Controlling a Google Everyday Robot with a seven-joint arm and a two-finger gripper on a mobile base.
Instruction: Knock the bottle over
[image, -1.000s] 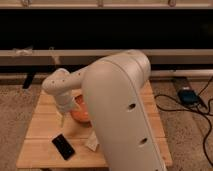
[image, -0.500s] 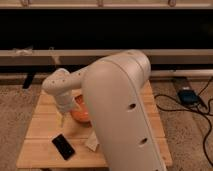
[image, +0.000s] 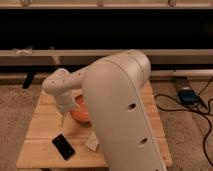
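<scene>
The pincer (image: 63, 116) hangs near the counter's (image: 42, 127) left edge, beside the orange bowl (image: 80, 114) (it is open). The bottle isn't visible, so its direction is unclear.

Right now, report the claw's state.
Claw: open. It hangs over the table, just left of the bowl.

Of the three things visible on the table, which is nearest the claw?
The orange bowl: the claw hangs right beside its rim, while the flat black item and pale packet lie nearer the front edge.
</scene>
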